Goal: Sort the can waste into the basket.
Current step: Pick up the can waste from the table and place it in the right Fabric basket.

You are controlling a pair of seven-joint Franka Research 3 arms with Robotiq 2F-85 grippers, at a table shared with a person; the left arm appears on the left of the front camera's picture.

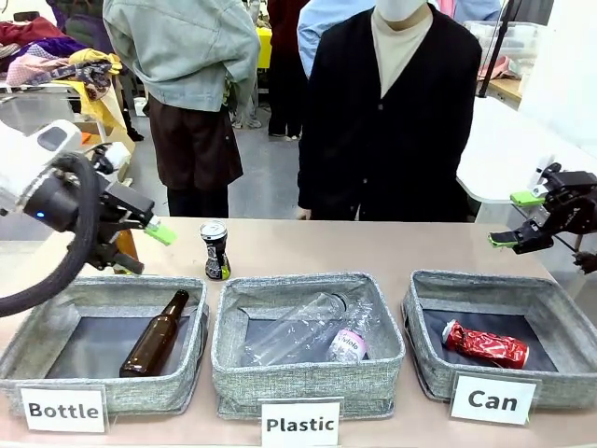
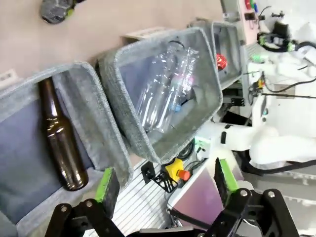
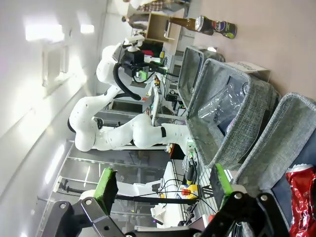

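Both tools hang with jaws apart and hold nothing. The left tool (image 1: 145, 247) is just left of the black can (image 1: 215, 250), and the right tool (image 1: 515, 219) is out past the far right corner of the Can basket (image 1: 424, 289).

The black can stands upright on the counter (image 1: 308, 243), behind the gap between the Bottle bin (image 1: 103, 283) and the Plastic bin (image 1: 308, 280), well apart from the basket. I reckon a clipped finger would tip it and send it rolling. A loose hold on the way across could drop it among the plastic.

It is slim, with a silver top and green marks. The red can (image 1: 485, 344), crushed and shiny, already lies in the basket.
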